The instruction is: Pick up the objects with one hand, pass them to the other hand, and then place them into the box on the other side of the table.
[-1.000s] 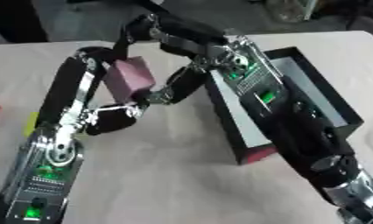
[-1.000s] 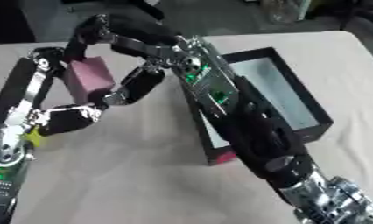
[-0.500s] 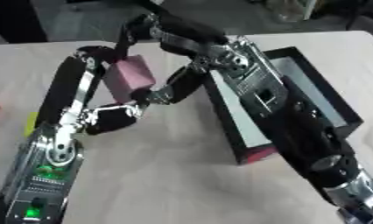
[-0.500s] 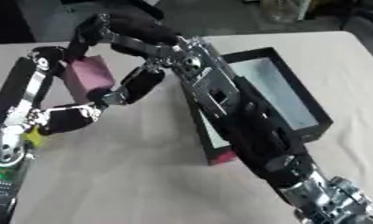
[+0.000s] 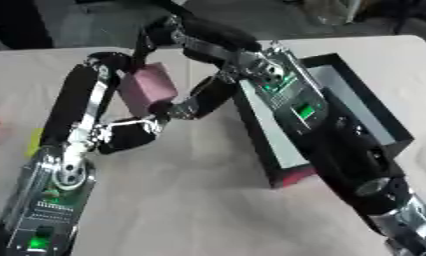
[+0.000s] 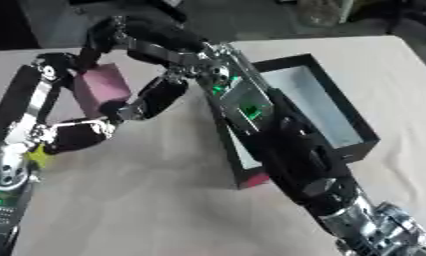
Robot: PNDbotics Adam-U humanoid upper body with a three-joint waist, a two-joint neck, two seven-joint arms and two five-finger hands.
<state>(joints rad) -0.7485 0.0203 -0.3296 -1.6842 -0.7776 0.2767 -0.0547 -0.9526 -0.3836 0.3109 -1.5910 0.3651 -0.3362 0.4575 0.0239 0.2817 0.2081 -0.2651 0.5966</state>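
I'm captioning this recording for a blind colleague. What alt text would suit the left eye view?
Two black robot arms meet above a beige table, with a pink block held up between them. To the right lies an open black box, partly hidden by the right arm. A red and a yellow object sit at the left edge.

The right arm lies across the open box, blocking its near half.

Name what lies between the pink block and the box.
In the left eye view, a long black finger of the right gripper crosses the gap between the pink block and the box; bare table lies beneath.
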